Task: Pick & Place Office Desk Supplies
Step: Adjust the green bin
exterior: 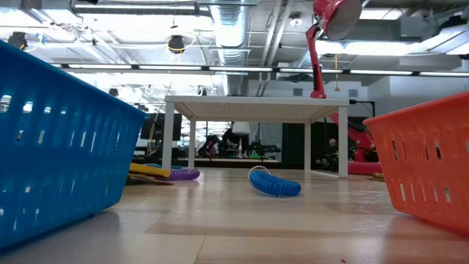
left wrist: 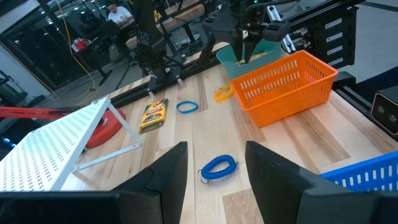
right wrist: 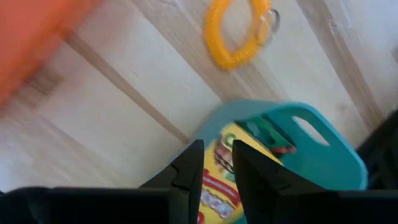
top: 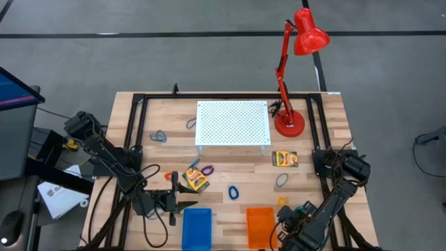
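Right hand (right wrist: 216, 163) over teal holder (right wrist: 311, 149)

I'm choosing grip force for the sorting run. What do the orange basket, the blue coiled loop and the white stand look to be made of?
The orange basket looks like moulded plastic, glossy, with slotted walls. The blue coiled loop looks like springy plastic coil, its spiral ridges plain to see. The white stand looks like painted sheet metal, matt and punched with rows of holes, though stiff plastic cannot be ruled out.
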Controlling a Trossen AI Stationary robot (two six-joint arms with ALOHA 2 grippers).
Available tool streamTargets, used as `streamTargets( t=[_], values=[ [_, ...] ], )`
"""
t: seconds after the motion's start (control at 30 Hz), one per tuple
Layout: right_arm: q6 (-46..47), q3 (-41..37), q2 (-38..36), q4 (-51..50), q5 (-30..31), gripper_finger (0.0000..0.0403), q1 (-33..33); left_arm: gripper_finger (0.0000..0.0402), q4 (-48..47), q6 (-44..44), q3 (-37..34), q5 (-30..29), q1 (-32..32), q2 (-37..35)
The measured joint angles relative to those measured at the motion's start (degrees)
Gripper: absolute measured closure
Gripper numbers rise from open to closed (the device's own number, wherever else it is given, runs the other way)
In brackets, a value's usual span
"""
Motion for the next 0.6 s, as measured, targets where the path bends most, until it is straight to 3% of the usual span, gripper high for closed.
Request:
streamTargets(
  t=[0.6],
  values=[
    [1.9,-1.9,-0.1,4.1,-0.1,0.0321,0.1,0.0247,0.0,-0.2,0.0,0.0,0.0,0.0]
  ],
)
